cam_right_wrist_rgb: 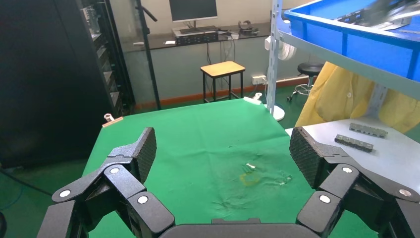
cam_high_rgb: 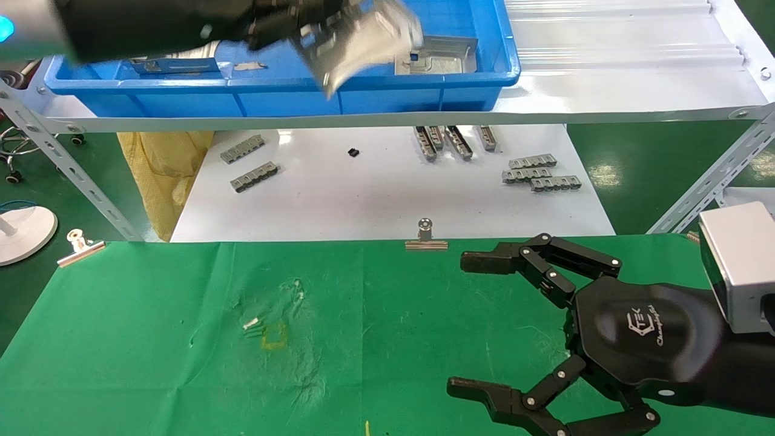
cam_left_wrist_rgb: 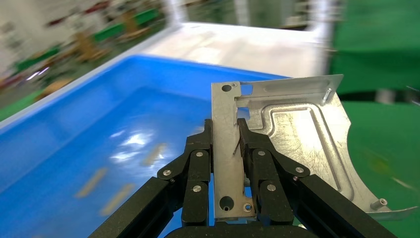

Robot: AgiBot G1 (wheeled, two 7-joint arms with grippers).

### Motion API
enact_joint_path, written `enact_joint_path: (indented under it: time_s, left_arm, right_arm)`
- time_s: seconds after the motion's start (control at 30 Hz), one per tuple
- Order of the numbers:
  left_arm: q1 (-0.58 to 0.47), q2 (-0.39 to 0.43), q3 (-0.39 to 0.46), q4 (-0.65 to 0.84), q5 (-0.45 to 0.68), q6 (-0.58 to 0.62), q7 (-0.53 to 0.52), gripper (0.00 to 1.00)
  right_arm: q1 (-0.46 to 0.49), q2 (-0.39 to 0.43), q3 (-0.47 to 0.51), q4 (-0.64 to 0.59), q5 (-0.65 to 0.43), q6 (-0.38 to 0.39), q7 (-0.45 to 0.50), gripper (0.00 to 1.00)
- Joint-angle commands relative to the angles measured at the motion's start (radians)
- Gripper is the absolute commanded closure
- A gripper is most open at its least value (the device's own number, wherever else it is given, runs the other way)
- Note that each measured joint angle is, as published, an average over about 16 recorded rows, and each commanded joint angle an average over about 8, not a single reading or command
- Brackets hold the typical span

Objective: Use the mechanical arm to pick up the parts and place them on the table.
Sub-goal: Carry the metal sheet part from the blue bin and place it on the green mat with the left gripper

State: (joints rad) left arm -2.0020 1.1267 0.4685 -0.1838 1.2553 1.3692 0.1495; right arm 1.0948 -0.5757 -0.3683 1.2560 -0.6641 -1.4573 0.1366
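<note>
The left gripper (cam_left_wrist_rgb: 231, 144) is up at the far left, over the blue bin (cam_high_rgb: 387, 91) on the shelf (cam_high_rgb: 605, 60), its fingers (cam_left_wrist_rgb: 198, 171) pinching one folded flange of a part (cam_left_wrist_rgb: 302, 141). The part hangs clear above the bin, held edge-on by that flange, its long axis in line with the fingers and its embossed face and curved notch turned to one side. Another part (cam_high_rgb: 436, 56) lies flat in the bin. The right gripper (cam_high_rgb: 469, 321) hovers spread wide over the near right of the green desk (cam_high_rgb: 181, 339).
</note>
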Motion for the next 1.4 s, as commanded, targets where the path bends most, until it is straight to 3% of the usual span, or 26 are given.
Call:
enact_joint_path:
  time_s: [0.03, 0.2, 0.53, 0.87, 0.9, 1.13, 1.17, 1.4]
  left_arm:
    - [0.016, -0.031, -0.008, -0.015, -0.017, 0.109, 0.049, 1.00]
    - [0.072, -0.092, 0.004, -0.054, -0.026, 0.215, 0.185, 1.00]
    - [0.260, -0.176, 0.128, -0.177, 0.035, 0.212, 0.489, 1.00]
    - [0.295, -0.154, 0.194, -0.054, 0.113, 0.162, 0.633, 1.00]
    - [0.294, -0.149, 0.199, -0.042, 0.121, 0.159, 0.641, 0.92]
    - [0.294, -0.105, 0.210, 0.033, 0.140, 0.101, 0.695, 0.05]
    - [0.294, -0.101, 0.210, 0.041, 0.140, 0.092, 0.703, 0.00]
    - [0.284, -0.089, 0.217, 0.084, 0.152, 0.079, 0.739, 0.00]
  right_arm:
    - [0.000, 0.000, 0.000, 0.000, 0.000, 0.000, 0.000, 0.00]
    - [0.000, 0.000, 0.000, 0.000, 0.000, 0.000, 0.000, 0.00]
    - [0.000, 0.000, 0.000, 0.000, 0.000, 0.000, 0.000, 0.00]
    - [0.000, 0.000, 0.000, 0.000, 0.000, 0.000, 0.000, 0.00]
    - [0.000, 0.000, 0.000, 0.000, 0.000, 0.000, 0.000, 0.00]
    - [0.000, 0.000, 0.000, 0.000, 0.000, 0.000, 0.000, 0.00]
    - [0.000, 0.000, 0.000, 0.000, 0.000, 0.000, 0.000, 0.00]
    - [0.000, 0.000, 0.000, 0.000, 0.000, 0.000, 0.000, 0.00]
